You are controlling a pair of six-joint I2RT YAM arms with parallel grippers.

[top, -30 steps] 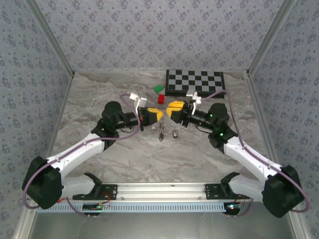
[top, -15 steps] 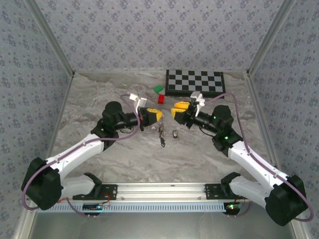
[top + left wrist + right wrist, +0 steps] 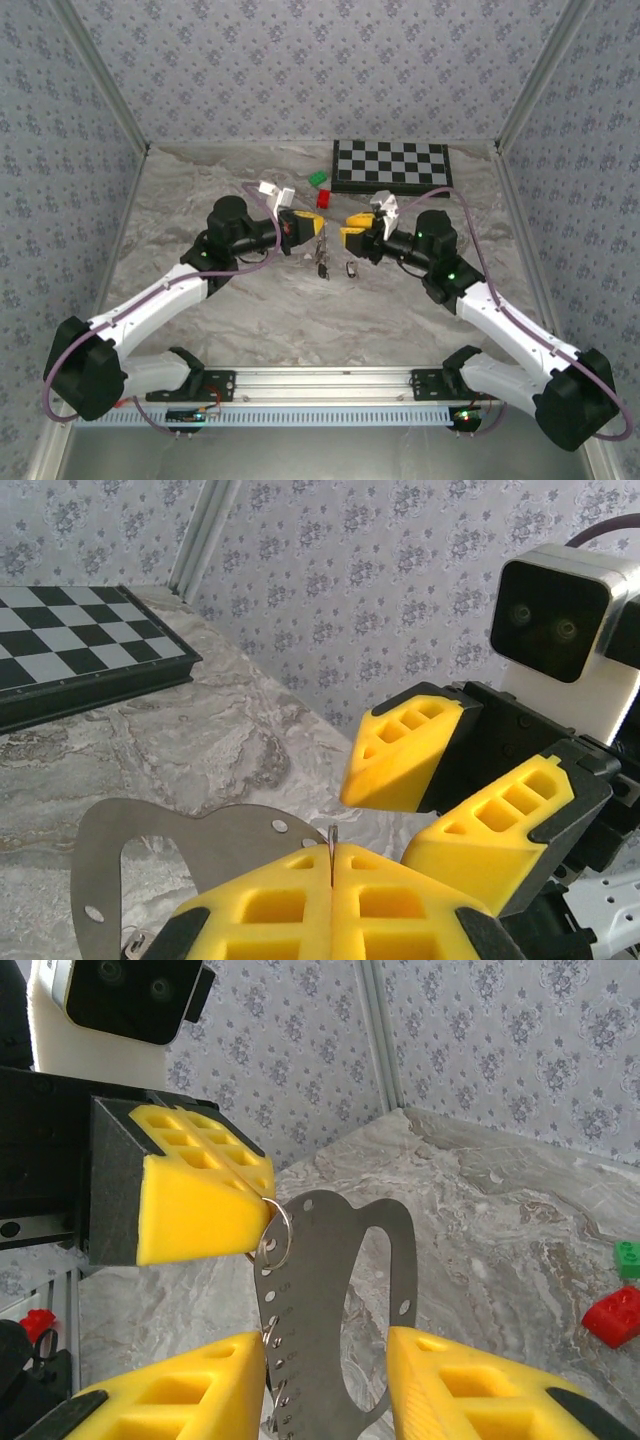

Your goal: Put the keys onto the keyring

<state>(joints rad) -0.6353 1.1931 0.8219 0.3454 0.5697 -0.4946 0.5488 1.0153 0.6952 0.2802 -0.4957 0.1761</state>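
Observation:
My left gripper [image 3: 316,227] [image 3: 331,858] is shut on the keyring [image 3: 275,1236], a thin silvery wire ring whose edge shows between the yellow pads [image 3: 400,900]. The ring passes through a hole in a flat grey metal plate [image 3: 335,1300] [image 3: 175,845] that hangs below it. My right gripper [image 3: 346,232] [image 3: 325,1340] faces the left one and is open, its fingers just short of the plate. A small black-headed key [image 3: 351,268] lies on the table under the grippers. More dark bits [image 3: 322,268] hang or lie below the plate; I cannot tell which.
A chessboard [image 3: 391,165] lies at the back of the marbled table [image 3: 200,200]. A red block [image 3: 323,198] [image 3: 612,1315] and a green block [image 3: 318,178] [image 3: 628,1258] sit just behind the grippers. Patterned walls close in the sides.
My right gripper backed off to the right, then came back lower and nearer the left gripper, now just short of the hanging plate. The left gripper kept about the same height, still shut.

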